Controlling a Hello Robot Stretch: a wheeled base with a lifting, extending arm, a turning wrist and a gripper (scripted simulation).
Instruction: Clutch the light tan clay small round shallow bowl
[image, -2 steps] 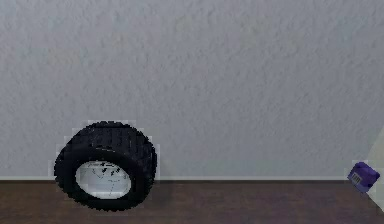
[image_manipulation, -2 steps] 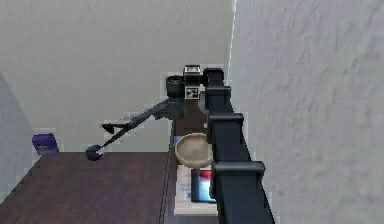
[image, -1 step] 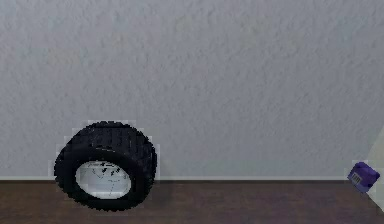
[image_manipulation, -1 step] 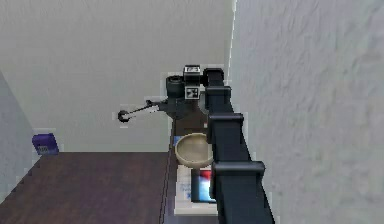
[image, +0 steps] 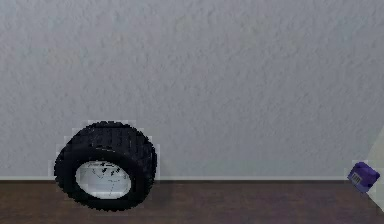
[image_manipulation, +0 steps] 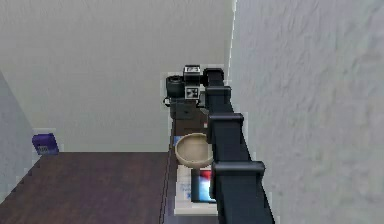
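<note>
Gripper (image_manipulation: 177, 88), seen farther out than the light tan, round, shallow clay bowl (image_manipulation: 195, 150) resting low beside the dark square arm (image_manipulation: 232, 150); its hold cannot be told, so clutching seems not yet done.

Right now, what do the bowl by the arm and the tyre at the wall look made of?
Bowl: probably unglazed clay, matte light tan with no shine. Tyre: likely black rubber, dull with chunky tread, around a white rim, perhaps painted metal or plastic.

Dark wood floor (image: 200, 205): upright tyre (image: 107, 165), small purple box (image: 362, 176). Pale surface (image_manipulation: 183, 200): tan bowl (image_manipulation: 195, 149).
</note>
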